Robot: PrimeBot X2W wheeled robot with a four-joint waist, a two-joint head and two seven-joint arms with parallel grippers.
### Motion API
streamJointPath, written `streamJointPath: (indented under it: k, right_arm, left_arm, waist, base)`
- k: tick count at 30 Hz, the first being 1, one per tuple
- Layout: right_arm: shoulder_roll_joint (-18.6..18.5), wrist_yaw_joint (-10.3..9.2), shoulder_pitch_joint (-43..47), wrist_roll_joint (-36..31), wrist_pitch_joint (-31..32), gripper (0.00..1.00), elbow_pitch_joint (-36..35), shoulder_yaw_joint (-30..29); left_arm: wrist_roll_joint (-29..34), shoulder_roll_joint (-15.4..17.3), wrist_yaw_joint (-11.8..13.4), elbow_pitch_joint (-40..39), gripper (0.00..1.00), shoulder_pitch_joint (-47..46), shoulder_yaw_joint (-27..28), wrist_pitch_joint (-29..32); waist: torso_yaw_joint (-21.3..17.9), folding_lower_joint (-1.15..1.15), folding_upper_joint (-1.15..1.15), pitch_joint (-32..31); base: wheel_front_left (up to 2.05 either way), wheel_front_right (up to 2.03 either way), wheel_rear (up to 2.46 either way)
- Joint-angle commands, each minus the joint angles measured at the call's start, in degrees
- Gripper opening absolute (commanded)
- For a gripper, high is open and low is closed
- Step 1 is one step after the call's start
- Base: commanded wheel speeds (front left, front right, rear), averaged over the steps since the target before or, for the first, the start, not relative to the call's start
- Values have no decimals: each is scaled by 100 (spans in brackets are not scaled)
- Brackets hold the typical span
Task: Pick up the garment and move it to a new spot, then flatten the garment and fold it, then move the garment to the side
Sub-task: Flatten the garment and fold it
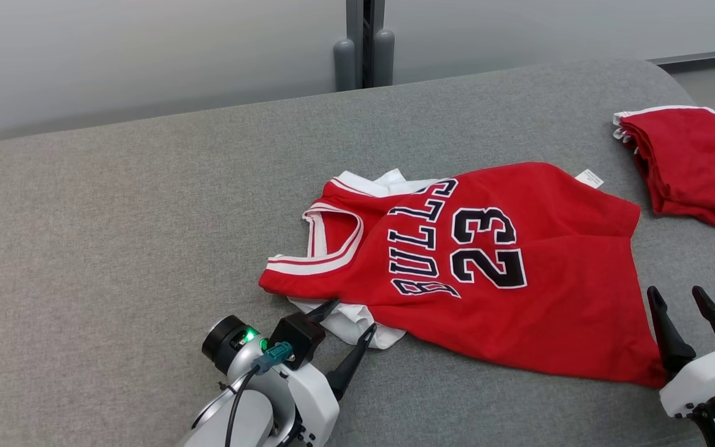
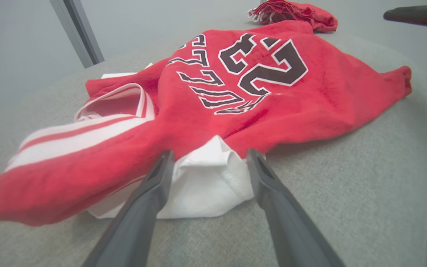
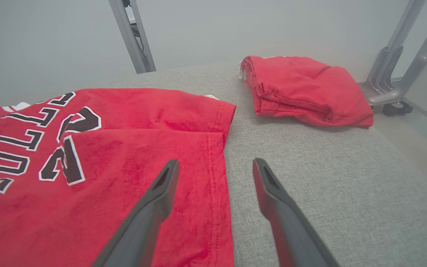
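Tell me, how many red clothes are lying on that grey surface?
2. A red BULLS 23 jersey lies spread in the middle; a folded red garment sits at the far right. White fabric under the jersey may be another piece.

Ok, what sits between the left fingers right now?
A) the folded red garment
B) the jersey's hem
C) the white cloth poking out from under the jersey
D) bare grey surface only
C: in the left wrist view the white cloth lies between the open left fingers, sticking out from under the red jersey.
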Motion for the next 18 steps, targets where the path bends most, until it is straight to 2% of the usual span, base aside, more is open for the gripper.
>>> streamJointPath:
  k: [1, 2, 3, 4, 5, 12, 18]
  right_arm:
    - [-12, 0, -45, -42, -41, 100, 22, -2]
    - [-14, 0, -51, -51, -45, 100, 36, -1]
    - [-15, 0, -56, -55, -52, 100, 47, 1]
    - [-17, 0, -56, -59, -58, 100, 59, -2]
    - [-20, 0, -56, -58, -60, 100, 72, -6]
    - [-5, 0, -23, -115, -102, 100, 188, -78]
    - [35, 0, 42, -144, -143, 100, 285, -73]
  left_arm:
    - [-13, 21, -7, 49, 100, -77, -44, -3]
    - [-67, 17, -7, 109, 100, -80, -104, -2]
    - [-93, 14, -7, 141, 44, -119, -150, -3]
    - [-126, 13, -7, 163, 14, -159, -186, -3]
    - [-148, 10, -6, 176, 0, -178, -214, -3]
    - [-260, 65, -6, -110, 0, -56, -99, -3]
    - [-79, 189, 48, -956, 0, 187, 709, -4]
  waist:
    - [-5, 0, 0, 3]
    - [-9, 0, 0, 4]
    - [-9, 0, 0, 8]
    - [-5, 0, 0, 10]
    - [1, 0, 0, 12]
    - [191, 0, 0, -95]
    - [462, 0, 0, -348]
  base:
    - [0, 0, 0]
    - [0, 0, 0]
    - [0, 0, 0]
    - [0, 0, 0]
    - [0, 0, 0]
    - [0, 0, 0]
    - [0, 0, 0]
